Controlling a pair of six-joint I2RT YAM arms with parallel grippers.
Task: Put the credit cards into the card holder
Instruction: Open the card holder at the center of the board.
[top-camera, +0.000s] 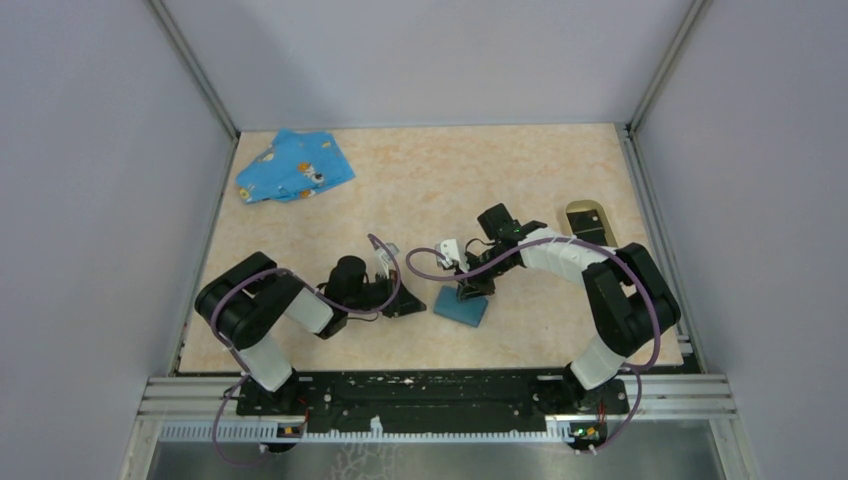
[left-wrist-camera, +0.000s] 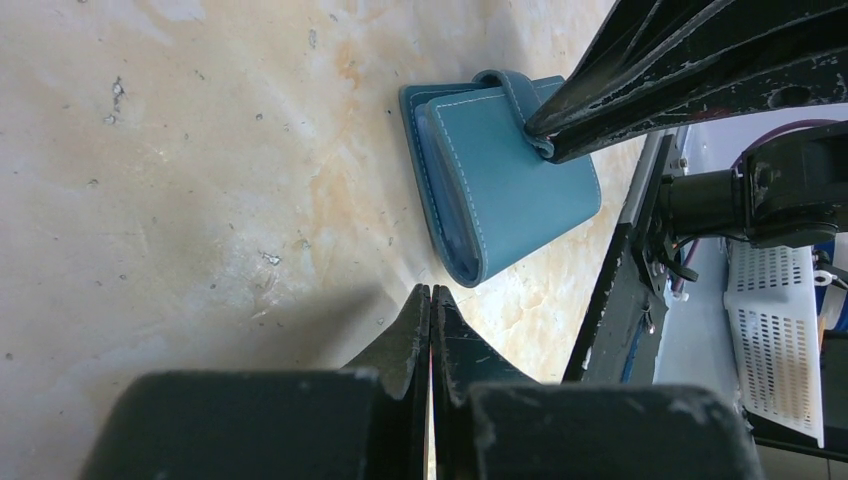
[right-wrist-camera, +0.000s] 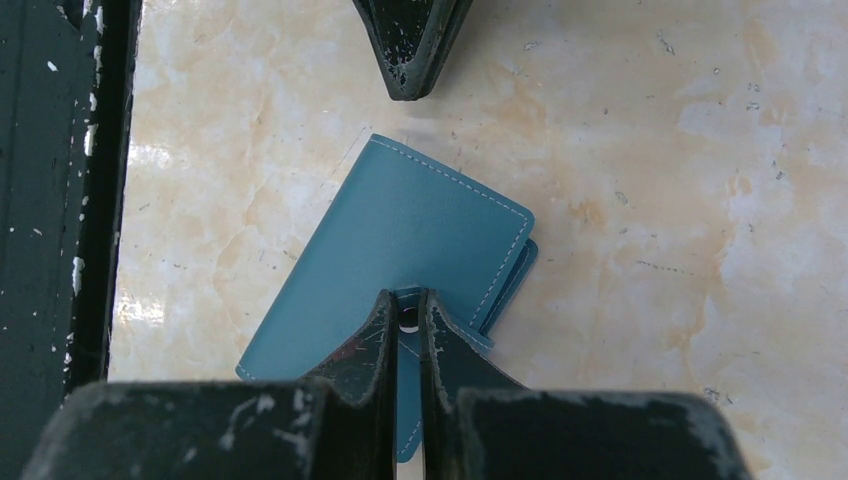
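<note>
Because it stands at the far right of the surface (top-camera: 420, 180), well apart from both grippers, the small tan tray plays no part yet. Work centres on the blue card holder, lying flat near the front edge. The right end effector (right-wrist-camera: 408, 302) is pinched almost closed on its strap, probably to lift the flap and open it for the cards. Just beside the case, the left end effector (left-wrist-camera: 431, 292) is fully closed and empty, perhaps poised to pin it down.
</note>
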